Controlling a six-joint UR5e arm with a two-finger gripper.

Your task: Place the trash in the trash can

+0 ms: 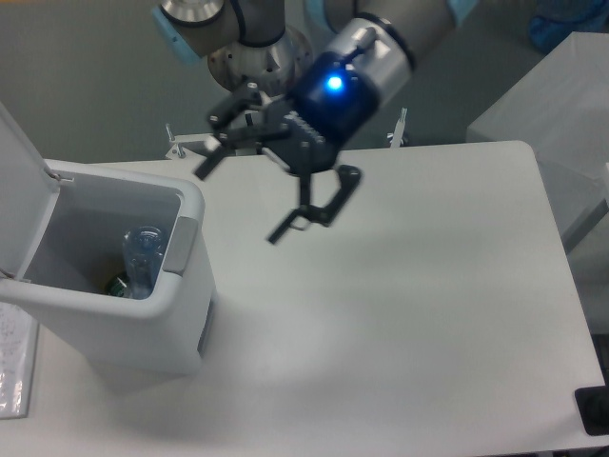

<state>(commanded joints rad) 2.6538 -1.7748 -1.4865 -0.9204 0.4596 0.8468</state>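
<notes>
The white trash can (181,314) stands at the left of the table with its lid (19,190) hinged up. The clear plastic bottle (140,255) stands nearly upright inside it, against the right wall. Something green and dark lies at the bottom beside it. The crumpled wrapper cannot be made out. My gripper (249,195) is open and empty, above the table to the right of the can, clear of its rim.
A grey panel (180,246) sits on the can's right rim. Metal clamps (398,127) stand at the table's far edge. A clear, shiny plastic item lies left of the can. A grey box (542,105) is at the right.
</notes>
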